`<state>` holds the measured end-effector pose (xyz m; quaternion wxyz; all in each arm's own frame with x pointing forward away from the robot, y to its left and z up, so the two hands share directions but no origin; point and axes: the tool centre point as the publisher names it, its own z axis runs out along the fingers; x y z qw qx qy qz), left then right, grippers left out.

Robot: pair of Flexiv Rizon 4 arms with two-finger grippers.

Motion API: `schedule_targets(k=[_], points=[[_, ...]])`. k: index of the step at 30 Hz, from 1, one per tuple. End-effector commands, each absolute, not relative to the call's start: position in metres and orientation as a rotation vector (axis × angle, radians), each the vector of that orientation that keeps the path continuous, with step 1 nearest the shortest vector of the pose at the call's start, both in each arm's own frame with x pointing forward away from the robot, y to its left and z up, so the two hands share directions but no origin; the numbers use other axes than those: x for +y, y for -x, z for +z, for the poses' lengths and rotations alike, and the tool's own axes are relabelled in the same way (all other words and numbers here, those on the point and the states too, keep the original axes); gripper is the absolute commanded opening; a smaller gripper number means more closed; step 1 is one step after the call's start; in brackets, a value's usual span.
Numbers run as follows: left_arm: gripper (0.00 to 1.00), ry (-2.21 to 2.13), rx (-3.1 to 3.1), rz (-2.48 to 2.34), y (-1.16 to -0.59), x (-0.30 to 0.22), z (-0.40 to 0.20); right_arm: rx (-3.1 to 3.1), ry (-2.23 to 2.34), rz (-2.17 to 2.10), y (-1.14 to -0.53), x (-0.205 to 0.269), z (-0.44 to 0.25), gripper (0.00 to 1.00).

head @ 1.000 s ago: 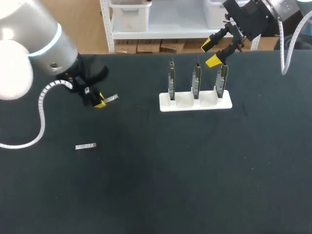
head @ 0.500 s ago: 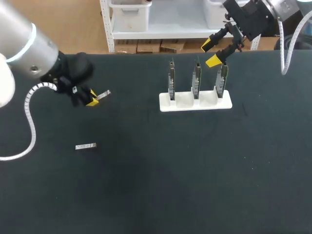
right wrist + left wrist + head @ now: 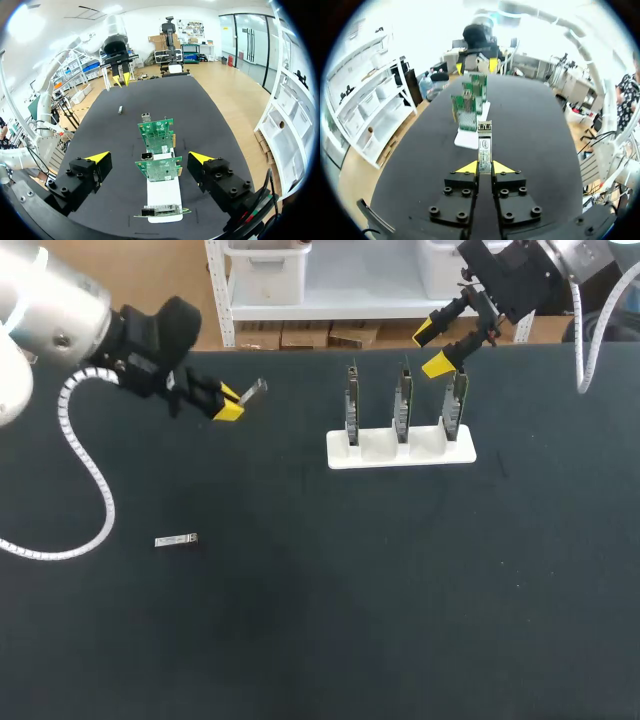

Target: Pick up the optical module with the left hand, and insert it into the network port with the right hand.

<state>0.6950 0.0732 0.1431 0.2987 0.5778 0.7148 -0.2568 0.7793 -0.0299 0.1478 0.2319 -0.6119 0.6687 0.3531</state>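
My left gripper (image 3: 228,400) hangs above the table's back left, shut on a silver optical module (image 3: 254,390) that sticks out toward the boards. In the left wrist view the module (image 3: 484,145) juts straight ahead from between the yellow tips of the gripper (image 3: 484,167), pointing at the green boards (image 3: 470,102). Three circuit boards with network ports stand upright in a white stand (image 3: 400,448). My right gripper (image 3: 437,348) hovers open over the rightmost board. The right wrist view has that gripper (image 3: 149,157) spread wide over the boards (image 3: 159,169), a metal port (image 3: 146,116) on the farthest one.
A second silver module (image 3: 176,540) lies flat on the black mat at the left, also in the right wrist view as a small module (image 3: 120,109) beyond the boards. My left gripper (image 3: 120,77) appears far beyond it.
My left arm rose and swung toward the back right with the module, which now points toward the boards. The right arm stayed still.
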Motion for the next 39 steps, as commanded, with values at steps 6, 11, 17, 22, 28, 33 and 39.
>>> schedule_targets(k=[6, 11, 17, 22, 28, 33, 39], points=[[0.00, -1.516, 1.842, -0.694, -0.697, 0.081, 0.142, 1.837, 1.678, 0.965, -0.777, -0.030, 0.148, 1.00], [0.00, -1.493, 1.845, -0.718, -0.696, 0.083, 0.141, 1.837, 1.678, 0.965, -0.777, -0.030, 0.148, 1.00], [0.00, -1.458, 1.736, -0.802, -0.694, 0.042, 0.165, 1.837, 1.678, 0.965, -0.777, -0.030, 0.148, 1.00], [0.00, -1.458, 1.607, -0.899, -0.697, -0.001, 0.190, 1.837, 1.678, 0.965, -0.777, -0.030, 0.148, 1.00], [0.00, -1.495, 1.585, -0.865, -0.700, -0.017, 0.200, 1.837, 1.678, 0.965, -0.777, -0.030, 0.148, 1.00], [0.00, -1.495, 1.585, -0.865, -0.700, -0.017, 0.200, 1.837, 1.678, 0.965, -0.777, -0.030, 0.148, 1.00], [0.00, -1.483, 1.603, -0.868, -0.698, -0.012, 0.196, 1.837, 1.678, 0.965, -0.777, -0.030, 0.148, 1.00]])
